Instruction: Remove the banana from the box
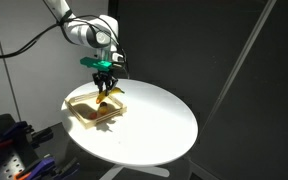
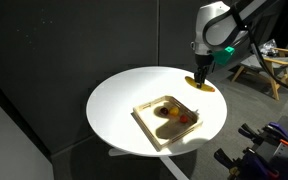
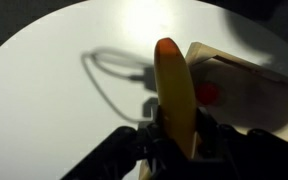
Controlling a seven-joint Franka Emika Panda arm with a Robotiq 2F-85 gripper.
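My gripper (image 1: 105, 82) (image 2: 201, 74) is shut on the banana (image 1: 106, 97) (image 2: 202, 86), a small yellow curved toy fruit that hangs below the fingers, lifted above the table. In the wrist view the banana (image 3: 174, 85) sticks out from between the dark jaws of the gripper (image 3: 176, 135), pointing away over the white tabletop. The box (image 1: 84, 117) (image 2: 147, 118) (image 3: 246, 68) is a shallow light-wood tray lying on the table. In an exterior view the banana hangs past the box's far side, near the table's rim.
The round white table (image 1: 159, 125) (image 2: 119, 95) carries the box. A red round item (image 2: 184, 117) (image 3: 208, 93) and a dark one (image 2: 165, 112) lie inside it. A wooden chair (image 2: 269, 62) and dark equipment (image 1: 9, 140) stand beyond the table's edge.
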